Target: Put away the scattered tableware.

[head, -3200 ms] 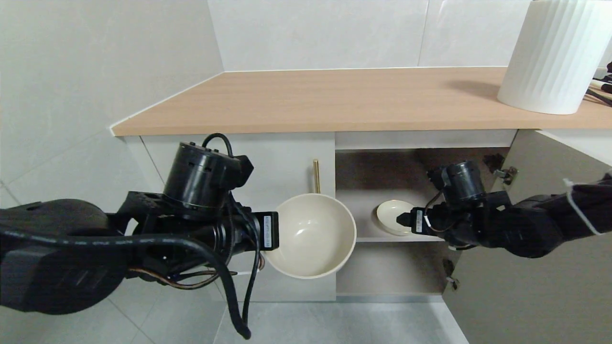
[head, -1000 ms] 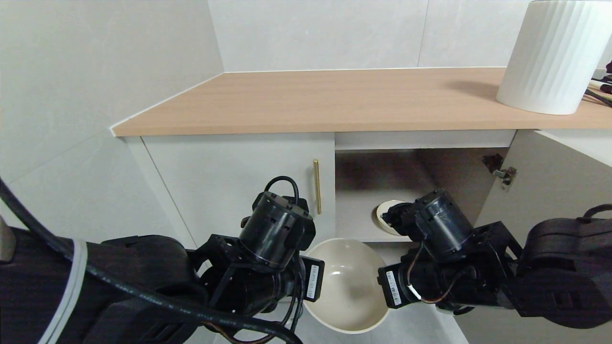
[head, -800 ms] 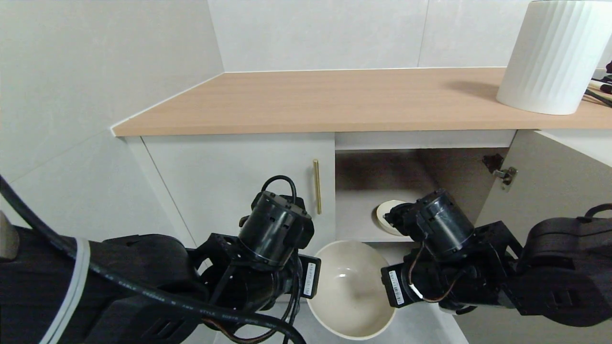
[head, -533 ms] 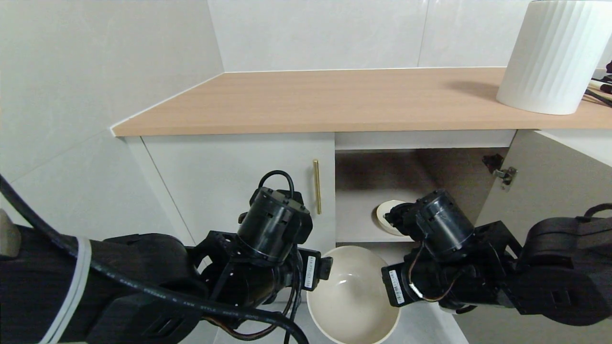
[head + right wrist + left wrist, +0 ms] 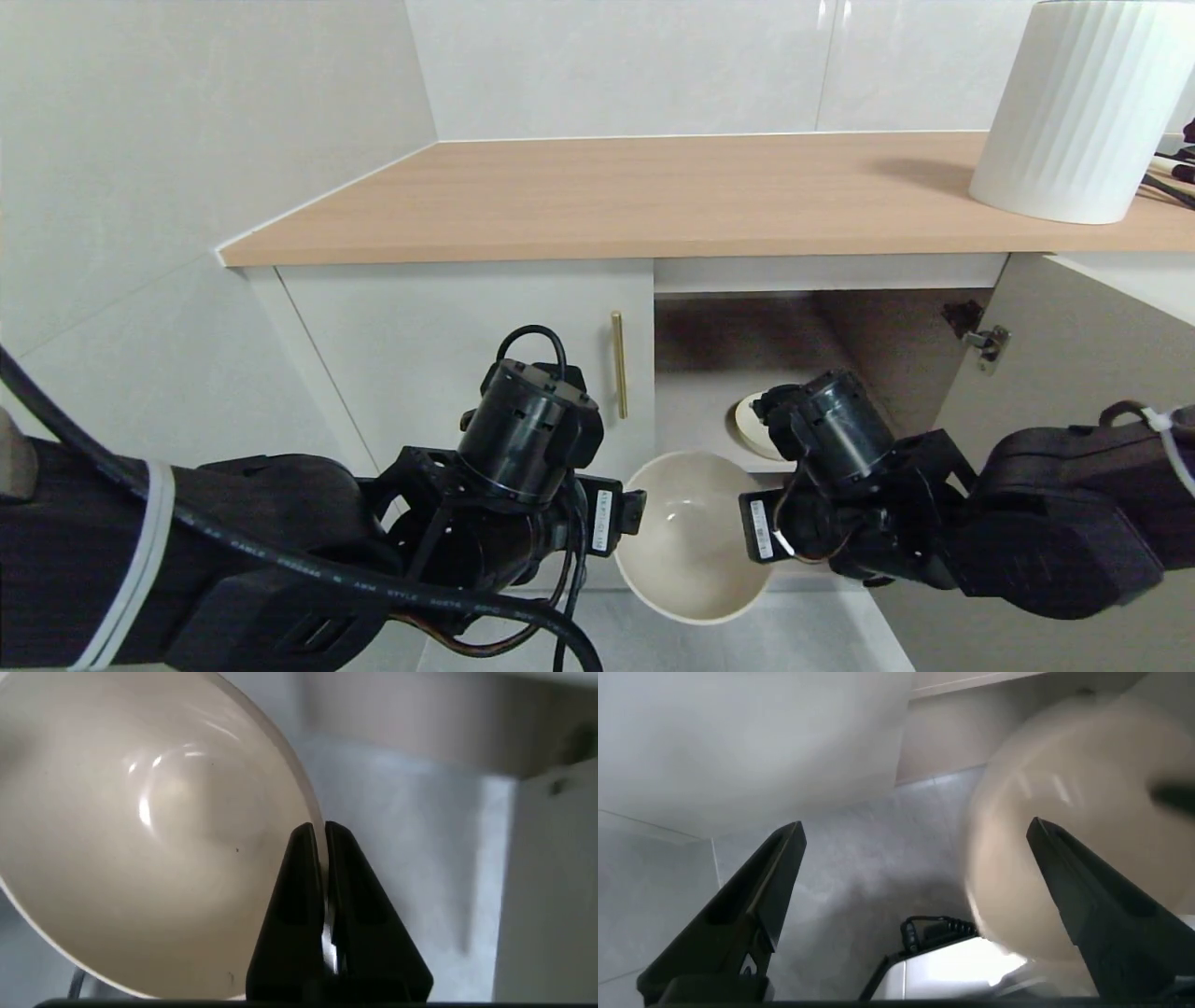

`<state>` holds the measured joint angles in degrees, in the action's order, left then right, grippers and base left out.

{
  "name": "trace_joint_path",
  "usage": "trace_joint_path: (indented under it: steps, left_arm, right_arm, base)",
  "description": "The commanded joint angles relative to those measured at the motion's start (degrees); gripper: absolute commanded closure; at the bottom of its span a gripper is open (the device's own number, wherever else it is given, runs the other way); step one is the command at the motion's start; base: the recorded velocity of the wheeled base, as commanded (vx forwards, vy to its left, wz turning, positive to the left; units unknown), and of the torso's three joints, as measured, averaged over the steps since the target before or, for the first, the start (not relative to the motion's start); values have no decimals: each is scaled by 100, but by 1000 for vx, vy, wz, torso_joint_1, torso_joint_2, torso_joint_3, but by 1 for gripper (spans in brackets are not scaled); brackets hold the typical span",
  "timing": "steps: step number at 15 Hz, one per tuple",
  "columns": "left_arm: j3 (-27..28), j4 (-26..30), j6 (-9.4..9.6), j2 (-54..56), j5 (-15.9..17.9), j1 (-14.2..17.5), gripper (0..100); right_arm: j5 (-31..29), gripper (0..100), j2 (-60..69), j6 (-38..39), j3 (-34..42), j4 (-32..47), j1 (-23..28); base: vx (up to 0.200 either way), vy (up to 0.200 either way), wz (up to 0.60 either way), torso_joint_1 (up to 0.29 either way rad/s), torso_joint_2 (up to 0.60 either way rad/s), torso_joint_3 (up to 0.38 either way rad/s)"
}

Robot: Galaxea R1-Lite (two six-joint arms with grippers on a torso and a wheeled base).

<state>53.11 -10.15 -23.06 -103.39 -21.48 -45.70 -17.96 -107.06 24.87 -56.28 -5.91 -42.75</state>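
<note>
Right gripper (image 5: 323,845): both fingers pressed together on the rim of the cream bowl (image 5: 140,812), one finger inside the wall and one outside, the rim pinched between them. In the head view this gripper (image 5: 756,537) meets the bowl (image 5: 691,551) on the robot's right side of the rim. The bowl hangs in the air, tilted so that its opening faces up toward the head camera, low in front of the open cabinet compartment and over the grey floor (image 5: 653,635). Left gripper (image 5: 915,887): fingers spread wide with nothing between them. The bowl (image 5: 1083,812) lies beside and partly behind one finger; contact cannot be judged. In the head view the left gripper (image 5: 630,511) sits just beside the opposite side of the rim, so the two grippers face each other across the bowl. Behind the right wrist, a small cream dish (image 5: 747,425) rests on the cabinet shelf (image 5: 691,420), partly hidden by the arm. The cabinet door (image 5: 1046,373) on the robot's right stands swung open, and the door on the left (image 5: 467,327) is closed and carries an upright brass handle (image 5: 617,364). Above runs a wooden countertop (image 5: 653,196), and a white ribbed container (image 5: 1083,112) stands at its right end.
</note>
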Motion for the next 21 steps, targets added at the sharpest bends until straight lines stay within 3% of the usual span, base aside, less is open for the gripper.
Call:
trace_joint_path:
  steps: [1, 4, 6, 13, 21]
  left_arm:
    - [-3, -4, 4, 3, 3, 0, 0]
    - [-3, -4, 4, -6, 3, 9, 0]
    - [-3, -4, 4, 3, 3, 9, 0]
    - [-3, -4, 4, 20, -5, 26, 0]
    - [-12, -4, 4, 20, -5, 35, 0]
  right_arm:
    - [-217, 100, -650, 185, 47, -753, 584]
    - [-252, 100, -878, 194, 329, -2397, 1234]
    - [-279, 100, -966, 159, 390, -2872, 1472]
    - [-463, 100, -1783, 431, -427, -2916, 2368]
    - [-454, 100, -2531, 519, -1166, -2880, 2649]
  base:
    - [0, 0, 0, 0, 0, 0]
    - [0, 0, 0, 0, 0, 0]
    - [0, 0, 0, 0, 0, 0]
    - [0, 0, 0, 0, 0, 0]
    - [0, 0, 0, 0, 0, 0]
